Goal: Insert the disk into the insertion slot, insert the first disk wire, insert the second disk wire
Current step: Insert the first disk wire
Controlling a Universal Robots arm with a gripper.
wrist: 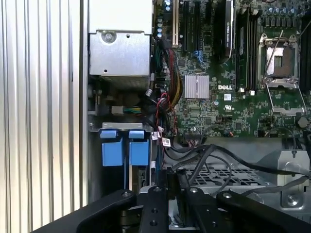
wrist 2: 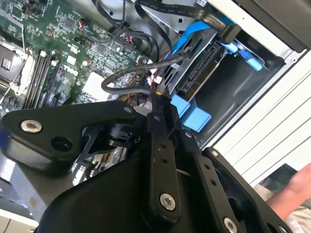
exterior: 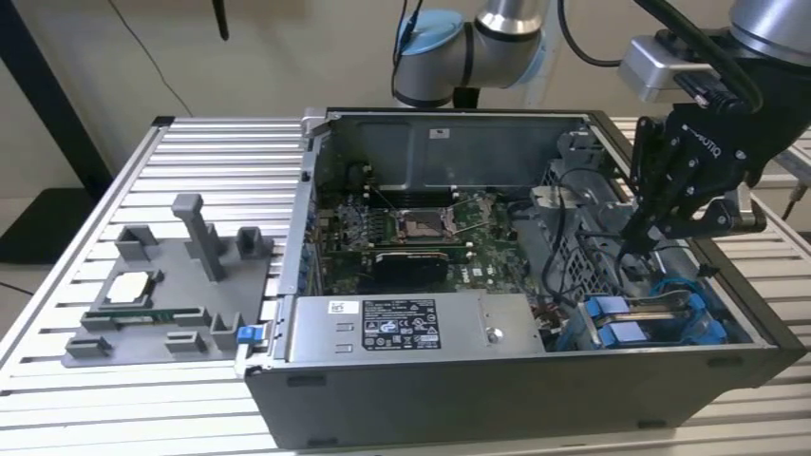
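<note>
My fingers (wrist 2: 156,131) are pinched close together. I think they hold the black wire (wrist 2: 127,73), but the tips are hard to see. My gripper (exterior: 649,239) hangs low inside the computer case (exterior: 507,399), just beside the disk (wrist 2: 197,70). The disk sits in its blue frame in the insertion slot (exterior: 586,261), so that step looks done. The disk's plug end looks bare, so both wires seem left to do.
</note>
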